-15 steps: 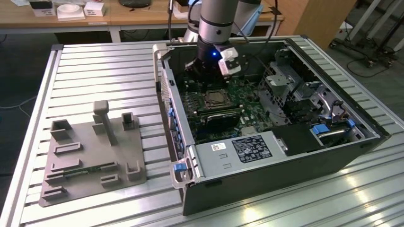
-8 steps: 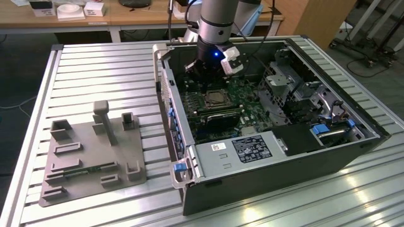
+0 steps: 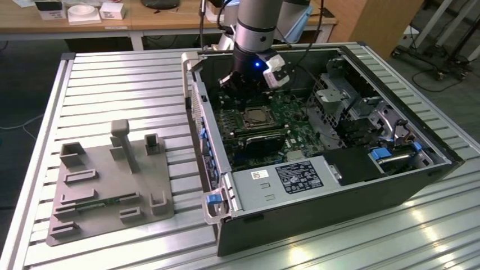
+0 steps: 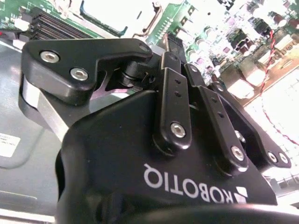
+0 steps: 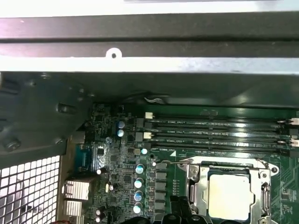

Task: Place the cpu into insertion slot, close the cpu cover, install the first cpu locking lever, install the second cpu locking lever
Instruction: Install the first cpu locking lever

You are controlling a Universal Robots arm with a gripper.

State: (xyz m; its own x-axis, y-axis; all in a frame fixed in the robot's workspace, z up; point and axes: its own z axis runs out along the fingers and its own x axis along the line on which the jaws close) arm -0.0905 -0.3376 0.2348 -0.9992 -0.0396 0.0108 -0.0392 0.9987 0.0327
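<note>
Gripper (image 3: 238, 89) hangs low inside the open computer case (image 3: 197, 107), over the green motherboard (image 5: 180, 179). Open or closed: closed. Nothing visibly held. In the first wrist view a dark part of it sits just beside one edge of the insertion slot (image 5: 189, 171). The cpu (image 5: 228, 193) lies in the slot, its pale metal top showing through the window of the cpu cover (image 5: 202, 191). The cover looks down flat over the chip, as far as I can judge. A thin lever wire (image 5: 224, 162) sticks out from the socket corner nearest the memory slots (image 5: 215, 128), towards the capacitors; latched or free, cannot tell. Risks, judged from this position:

1. The tool is at the very edge of the socket. A press that lands off the lever would come down on the row of capacitors (image 5: 139, 183) just beside it, or on bare board, and could bend or crack parts.
2. A springy lever wire could slip out from under the tool before it hooks, fly up and let the cover lift.
3. Seating of the chip cannot be checked from here. If it sits skewed, force through the cover would go into the socket contacts.
4. The case wall is close to the arm, so a wide sideways sweep could clip the wall.
</note>
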